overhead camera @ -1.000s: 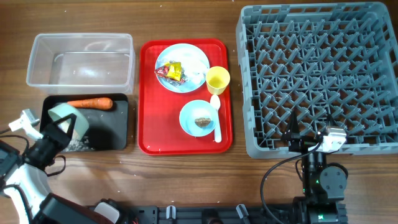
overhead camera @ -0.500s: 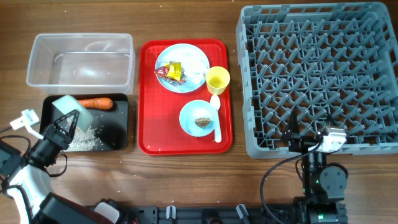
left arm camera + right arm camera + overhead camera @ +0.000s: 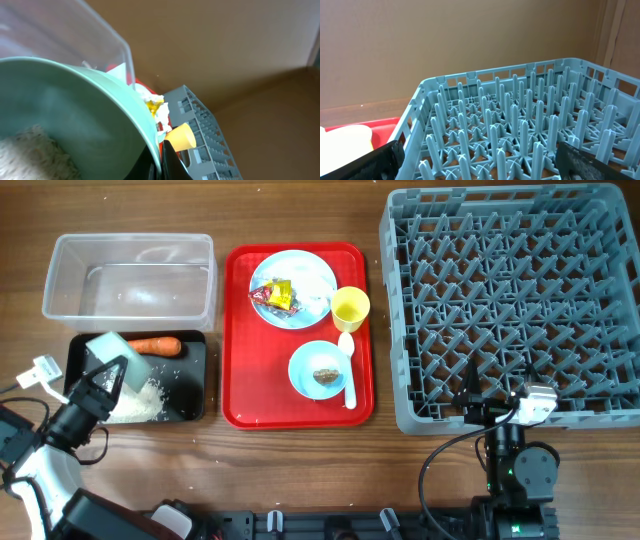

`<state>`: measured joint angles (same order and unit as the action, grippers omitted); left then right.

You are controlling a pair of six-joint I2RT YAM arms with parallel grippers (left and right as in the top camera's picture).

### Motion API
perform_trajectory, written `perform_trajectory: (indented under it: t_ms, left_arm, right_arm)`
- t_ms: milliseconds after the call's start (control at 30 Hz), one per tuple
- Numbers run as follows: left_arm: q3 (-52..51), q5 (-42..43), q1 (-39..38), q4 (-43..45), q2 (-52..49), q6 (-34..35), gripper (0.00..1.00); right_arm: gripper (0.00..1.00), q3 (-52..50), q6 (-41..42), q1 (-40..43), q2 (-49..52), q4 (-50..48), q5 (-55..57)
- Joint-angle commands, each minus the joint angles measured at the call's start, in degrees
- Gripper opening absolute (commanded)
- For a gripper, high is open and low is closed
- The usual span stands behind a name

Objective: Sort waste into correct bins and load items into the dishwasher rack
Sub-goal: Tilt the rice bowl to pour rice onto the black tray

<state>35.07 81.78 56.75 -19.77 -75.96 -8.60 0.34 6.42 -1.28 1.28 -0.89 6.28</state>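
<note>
Light blue bowl tipped steeply on edge, rim pinched in the closed left gripper, mouth turned down toward the black tray; white rice heaped to the right of the fingertips, a little more clinging inside the bowl. Carrot beyond the bowl, same tray. Probably calls for a further forward tilt. Right gripper spread wide, holding nothing, well apart beside the dishwasher rack

You see an orange carrot and white rice against the black tray, a pale blue bowl, a yellow cup on the red tray, grey rack, brown wood-grain worktop.
</note>
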Motion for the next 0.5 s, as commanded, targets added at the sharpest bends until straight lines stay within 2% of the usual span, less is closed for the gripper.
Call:
perform_trajectory:
  t_ms: [0,67,100,133,267,467]
  left_arm:
    - [-0.26,-1.77,0.55,0.22,-1.31,-0.17,0.04]
    - [-0.26,0.09,0.55,-0.09,-1.84,1.14,0.04]
    - [-0.26,5.97,0.52,-0.42,-2.19,1.31,0.04]
    - [-0.26,8.24,0.52,-0.07,-2.25,1.31,0.04]
    - [-0.24,8.57,0.66,2.25,-2.27,2.19,0.04]
    - [-0.24,8.57,0.63,0.83,-2.43,2.14,0.04]
  right_arm:
    - [1.00,-0.04,0.44,0.24,0.07,-0.24,0.57]
    - [1.00,-0.04,0.44,0.24,0.07,-0.24,0.57]
    - [1.00,-0.04,0.44,0.24,0.07,-0.24,0.57]
    - [1.00,-0.04,0.44,0.24,0.07,-0.24,0.57]
    - [1.00,-0.04,0.42,0.24,0.07,-0.24,0.57]
    - [1.00,-0.04,0.46,0.24,0.07,-0.24,0.57]
